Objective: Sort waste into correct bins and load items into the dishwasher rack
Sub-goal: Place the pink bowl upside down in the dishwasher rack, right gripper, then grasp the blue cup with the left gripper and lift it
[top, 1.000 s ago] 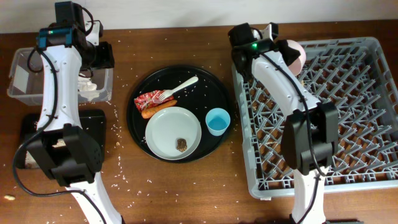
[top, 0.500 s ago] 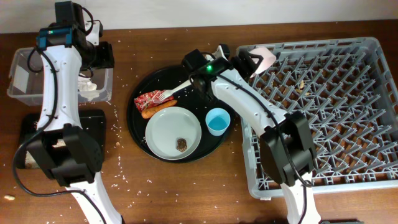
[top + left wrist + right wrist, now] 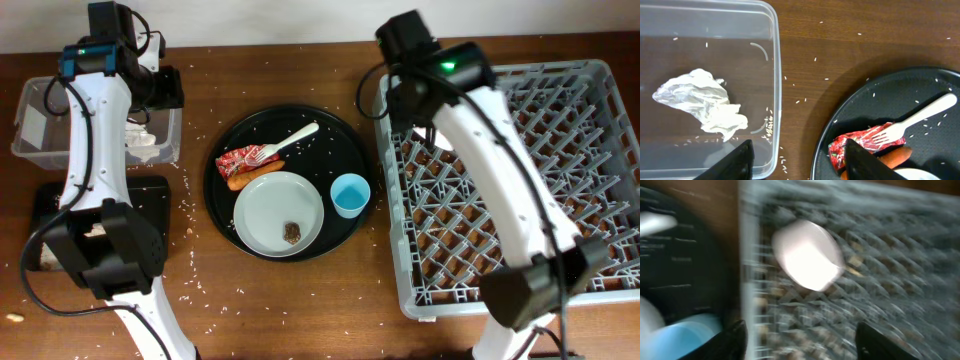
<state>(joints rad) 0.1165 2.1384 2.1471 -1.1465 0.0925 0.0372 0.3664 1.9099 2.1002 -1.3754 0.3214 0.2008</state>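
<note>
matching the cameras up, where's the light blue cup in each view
overhead: the light-blue cup stands on the round black tray, right of the plate.
left wrist: not in it.
right wrist: blurred, in the bottom left corner.
shared landmark: the round black tray, in all three views.

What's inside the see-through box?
A crumpled white napkin and a few rice grains lie in the clear tub. One end of it runs out of the wrist view, and from overhead the left arm covers part of it.
</note>
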